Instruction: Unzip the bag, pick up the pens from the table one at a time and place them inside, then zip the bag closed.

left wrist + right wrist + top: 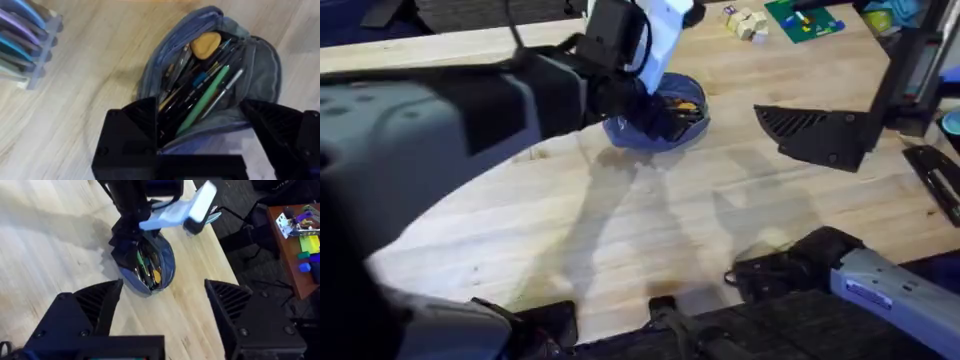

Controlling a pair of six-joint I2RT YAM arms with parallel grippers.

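Pouch point(250, 80) lay unzipped, green pen point(202, 100) inside; left gripper point(220, 130) straddled it, spread; right gripper point(162, 310) spread, well apart.

Dark carpeted floor point(240, 245) lies beyond the far edge of the light-wood desk point(650, 230). A brown side table point(292, 265) carrying coloured blocks point(306, 245) stands on it.

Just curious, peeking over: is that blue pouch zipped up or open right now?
Open. The bag gapes wide, and a green pen and other items show inside it.
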